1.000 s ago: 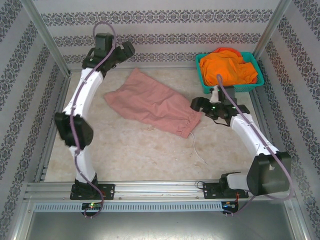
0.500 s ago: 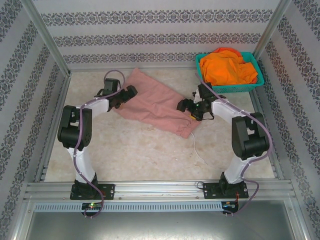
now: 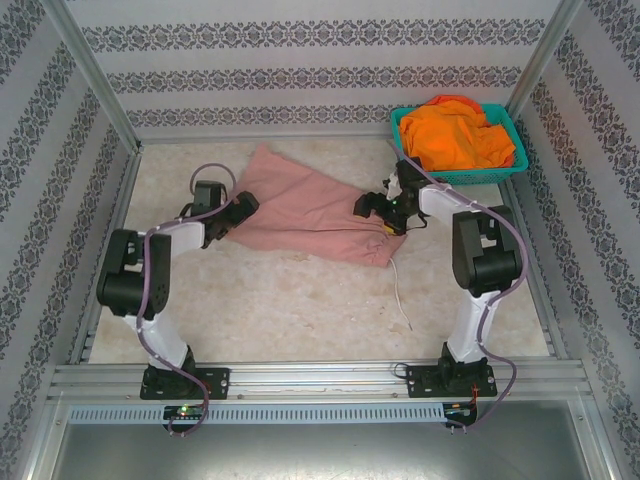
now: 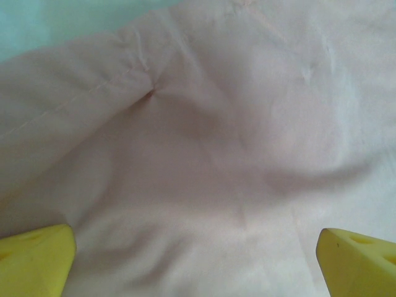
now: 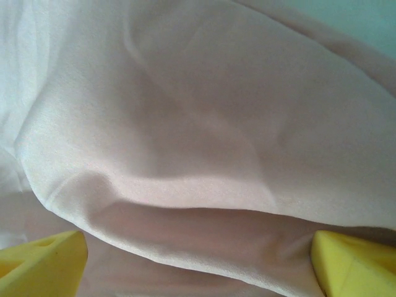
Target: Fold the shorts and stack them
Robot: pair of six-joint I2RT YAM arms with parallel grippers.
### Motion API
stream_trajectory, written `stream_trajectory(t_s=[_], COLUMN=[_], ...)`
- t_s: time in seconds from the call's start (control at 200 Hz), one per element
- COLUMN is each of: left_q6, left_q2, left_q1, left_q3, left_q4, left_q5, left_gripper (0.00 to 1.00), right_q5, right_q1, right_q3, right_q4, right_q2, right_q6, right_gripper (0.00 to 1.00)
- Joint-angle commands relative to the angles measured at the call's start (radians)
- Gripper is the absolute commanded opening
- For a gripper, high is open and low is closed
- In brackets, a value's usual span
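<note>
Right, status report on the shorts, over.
Both grippers open: left gripper, right gripper low over pink shorts. Orange shorts sit in basket. White drawstring trails loose.

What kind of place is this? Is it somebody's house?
Probably a robot practice booth, not a house: a small table boxed in by a metal frame and patterned walls, two robot arms bolted to its edge, and a teal basket of orange shorts.
</note>
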Motion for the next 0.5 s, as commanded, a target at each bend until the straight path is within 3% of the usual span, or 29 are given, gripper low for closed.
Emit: stream_trajectory(t_s=[0.0,0.135,0.24,0.365,0.495], left_q6=[-0.011,-0.055,-0.06,-0.025,0.03], left_q2=[-0.14,-0.358,-0.549,-0.688,-0.614], left_q1=[0.017,0.017,0.019,0.02,0.022], left_q3=[-0.126,-0.334,-0.408,-0.303,-0.124], left_q4=[-0.055,-0.076,-0.134,-0.186,-0.172], left_q5=[-0.058,-0.078,-0.113,-0.098,-0.036], left_gripper=[1.0,1.0,1.0,1.0,1.0], right_q5=[-0.036,-0.082,-0.111,-0.115,-0.091], right_q1=[0.007,0.026,0.044,0.066,0.109], right_q3=[0.073,0.162,0.169,0.096,0.01], right_q4=[-0.061,-0.101,-0.072,0.006,0.032], right_q2=[0.059,0.077,0.0,-0.143,-0.242], right_q6=[-0.08,-0.138,-0.129,-0.028,0.047], right_gripper=[0.95,0.97,0.97,0.98,0.98])
